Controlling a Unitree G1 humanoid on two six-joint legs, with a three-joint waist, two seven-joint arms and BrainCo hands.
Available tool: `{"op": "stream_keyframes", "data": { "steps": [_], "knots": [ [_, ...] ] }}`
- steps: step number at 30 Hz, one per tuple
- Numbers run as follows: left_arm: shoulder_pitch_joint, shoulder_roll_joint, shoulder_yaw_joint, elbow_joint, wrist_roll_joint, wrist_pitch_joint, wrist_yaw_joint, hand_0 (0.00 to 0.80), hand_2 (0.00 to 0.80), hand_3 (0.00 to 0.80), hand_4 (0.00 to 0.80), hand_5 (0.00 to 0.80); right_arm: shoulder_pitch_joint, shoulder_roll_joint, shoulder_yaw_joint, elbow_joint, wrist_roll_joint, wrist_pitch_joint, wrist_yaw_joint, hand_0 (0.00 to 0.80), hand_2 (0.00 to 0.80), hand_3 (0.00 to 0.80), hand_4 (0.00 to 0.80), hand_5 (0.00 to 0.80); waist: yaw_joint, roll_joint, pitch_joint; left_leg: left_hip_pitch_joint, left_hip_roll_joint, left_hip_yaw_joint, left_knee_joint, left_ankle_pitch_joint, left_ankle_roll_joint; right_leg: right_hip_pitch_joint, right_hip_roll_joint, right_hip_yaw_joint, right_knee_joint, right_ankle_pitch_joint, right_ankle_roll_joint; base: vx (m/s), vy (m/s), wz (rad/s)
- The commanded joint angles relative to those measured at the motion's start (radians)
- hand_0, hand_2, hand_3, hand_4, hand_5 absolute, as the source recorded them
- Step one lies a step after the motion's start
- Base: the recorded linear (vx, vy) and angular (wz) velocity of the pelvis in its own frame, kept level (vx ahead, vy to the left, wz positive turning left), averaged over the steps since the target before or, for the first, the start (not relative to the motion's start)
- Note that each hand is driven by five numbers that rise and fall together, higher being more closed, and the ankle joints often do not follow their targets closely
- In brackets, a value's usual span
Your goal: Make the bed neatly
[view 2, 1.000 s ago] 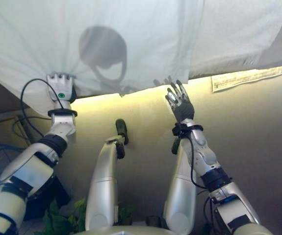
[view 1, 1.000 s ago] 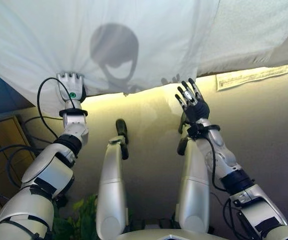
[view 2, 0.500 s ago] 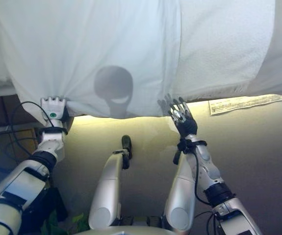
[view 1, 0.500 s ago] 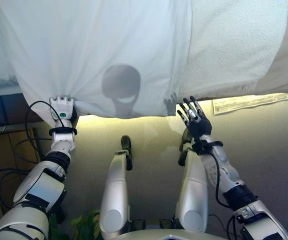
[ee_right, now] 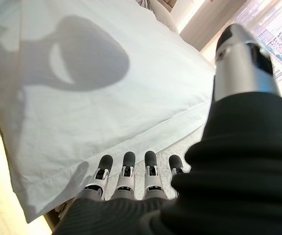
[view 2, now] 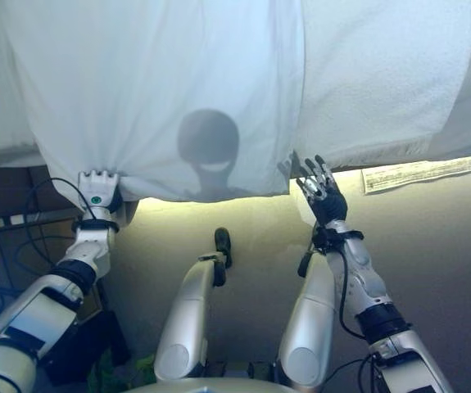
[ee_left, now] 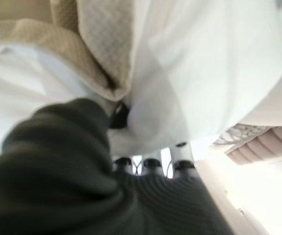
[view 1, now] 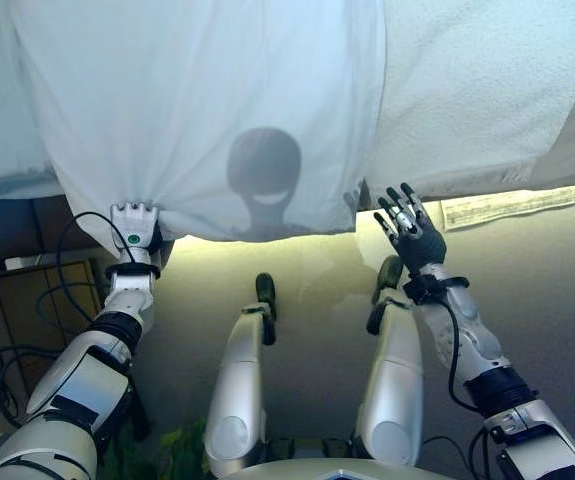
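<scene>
Left hand (view 1: 137, 225) fingers seemingly buried in bunched sheet (view 1: 217, 110).

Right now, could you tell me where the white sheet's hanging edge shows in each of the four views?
Left eye view: white sheet across the upper middle, its edge gathered at the left hand.
Right eye view: the same, edge just above the right hand.
Left wrist view: cloth bunched past the fingers.
Right wrist view: fills the upper part.
Shared landmark: the sheet's hem.

no readable text, faint unreadable print on white strip (view 1: 522, 205)
</scene>
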Motion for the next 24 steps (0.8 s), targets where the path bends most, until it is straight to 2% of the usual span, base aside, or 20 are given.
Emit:
{"op": "stream_keyframes", "data": {
  "steps": [1, 2, 3, 4, 5, 9, 17, 18, 19, 20, 22, 24],
  "knots": [
    [0.233, 0.021, 0.059, 0.089, -0.098, 0.071, -0.110, 0.800, 0.800, 0.800, 0.800, 0.800, 0.013, -0.015, -0.068, -0.104, 0.011, 0.003, 0.021, 0.000, 0.000, 0.000, 0.000, 0.000, 0.022, -0.026, 0.020, -0.028, 0.000, -0.033, -0.082, 0.156, -0.010, 0.044, -0.062, -0.008, -0.129, 0.184, 0.111, 0.079, -0.015, -0.04],
    [0.250, 0.012, 0.066, 0.102, -0.110, 0.070, -0.121, 0.800, 0.800, 0.800, 0.800, 0.800, 0.013, -0.012, -0.065, -0.103, 0.006, 0.005, 0.023, 0.000, 0.000, 0.000, 0.000, 0.000, 0.027, -0.022, 0.019, -0.010, 0.009, -0.037, -0.079, 0.128, -0.018, 0.059, -0.056, -0.005, -0.118, 0.156, 0.117, 0.082, -0.006, -0.05],
    [0.260, 0.004, 0.072, 0.113, -0.116, 0.064, -0.127, 0.800, 0.800, 0.800, 0.800, 0.800, 0.011, -0.009, -0.061, -0.102, -0.001, 0.006, 0.018, 0.000, 0.000, 0.000, 0.000, 0.000, 0.028, -0.021, 0.019, -0.005, 0.010, -0.037, -0.080, 0.129, -0.019, 0.063, -0.057, -0.006, -0.119, 0.154, 0.117, 0.085, 0.010, -0.07],
    [0.269, -0.004, 0.078, 0.126, -0.125, 0.052, -0.132, 0.800, 0.800, 0.800, 0.800, 0.800, 0.010, -0.004, -0.058, -0.100, -0.010, 0.008, 0.013, 0.000, 0.000, 0.000, 0.000, 0.000, 0.028, -0.019, 0.019, 0.000, 0.010, -0.037, -0.083, 0.131, -0.021, 0.068, -0.059, -0.006, -0.120, 0.151, 0.117, -0.065, 0.056, -0.08],
    [0.279, -0.013, 0.084, 0.139, -0.128, 0.034, -0.128, 0.800, 0.800, 0.800, 0.800, 0.800, 0.009, -0.002, -0.058, -0.095, -0.016, 0.010, 0.013, 0.000, 0.000, 0.000, 0.000, 0.000, 0.024, -0.020, 0.020, -0.009, 0.002, -0.033, -0.091, 0.160, -0.016, 0.063, -0.068, -0.008, -0.132, 0.175, 0.110, -0.064, 0.062, -0.08],
    [0.313, -0.040, 0.103, 0.149, -0.099, -0.006, -0.114, 0.800, 0.800, 0.800, 0.800, 0.800, 0.015, 0.012, -0.055, -0.098, -0.037, 0.008, 0.005, 0.000, 0.000, 0.000, 0.000, 0.000, 0.037, -0.016, 0.020, -0.019, 0.003, -0.044, -0.093, 0.164, -0.016, 0.055, -0.066, -0.004, -0.125, 0.169, 0.109, -0.016, 0.015, -0.05],
    [0.343, -0.051, 0.086, 0.119, -0.111, -0.082, -0.104, 0.800, 0.800, 0.800, 0.800, 0.800, 0.027, 0.030, -0.040, -0.126, -0.021, -0.035, -0.017, 0.000, 0.000, 0.000, 0.000, 0.000, 0.072, -0.050, 0.020, -0.074, 0.010, -0.073, -0.096, 0.168, -0.014, 0.029, -0.050, -0.036, -0.133, 0.168, 0.109, -0.023, -0.076, 0.04],
    [0.351, -0.060, 0.076, 0.115, -0.133, -0.101, -0.113, 0.744, 0.744, 0.744, 0.744, 0.744, 0.033, 0.036, -0.033, -0.132, -0.020, -0.044, -0.017, 0.000, 0.000, 0.000, 0.000, 0.000, 0.083, -0.054, 0.020, -0.064, 0.017, -0.078, -0.088, 0.137, -0.018, 0.038, -0.042, -0.035, -0.117, 0.140, 0.115, 0.068, -0.088, 0.06],
    [0.351, -0.064, 0.072, 0.116, -0.142, -0.109, -0.122, 0.292, 0.292, 0.292, 0.292, 0.292, 0.034, 0.038, -0.028, -0.134, -0.020, -0.049, -0.019, 0.000, 0.000, 0.000, 0.000, 0.000, 0.086, -0.057, 0.020, -0.069, 0.016, -0.079, -0.085, 0.136, -0.017, 0.035, -0.042, -0.038, -0.114, 0.140, 0.115, 0.067, -0.087, 0.04],
    [0.350, -0.070, 0.063, 0.119, -0.163, -0.134, -0.156, 0.000, 0.000, 0.000, 0.000, 0.000, 0.034, 0.044, -0.021, -0.139, -0.022, -0.054, -0.022, 0.000, 0.000, 0.000, 0.000, 0.000, 0.090, -0.061, 0.020, -0.076, 0.018, -0.081, -0.081, 0.133, -0.017, 0.031, -0.041, -0.041, -0.109, 0.139, 0.115, -0.010, -0.045, 0.03],
    [0.352, -0.085, 0.044, 0.125, -0.183, -0.172, -0.198, 0.000, 0.000, 0.000, 0.000, 0.000, 0.032, 0.047, -0.016, -0.146, -0.020, -0.053, -0.025, 0.000, 0.000, 0.000, 0.000, 0.000, 0.092, -0.066, 0.020, -0.082, 0.018, -0.083, -0.082, 0.133, -0.014, 0.027, -0.038, -0.044, -0.108, 0.140, 0.116, -0.006, -0.043, 0.01],
    [0.359, -0.107, 0.009, 0.137, -0.201, -0.227, -0.290, 0.000, 0.000, 0.000, 0.000, 0.000, 0.032, 0.053, -0.011, -0.153, -0.019, -0.056, -0.029, 0.000, 0.000, 0.000, 0.000, 0.000, 0.093, -0.072, 0.020, -0.093, 0.017, -0.089, -0.080, 0.131, -0.010, 0.021, -0.030, -0.047, -0.110, 0.144, 0.118, -0.003, -0.054, 0.06]
  ]
}}
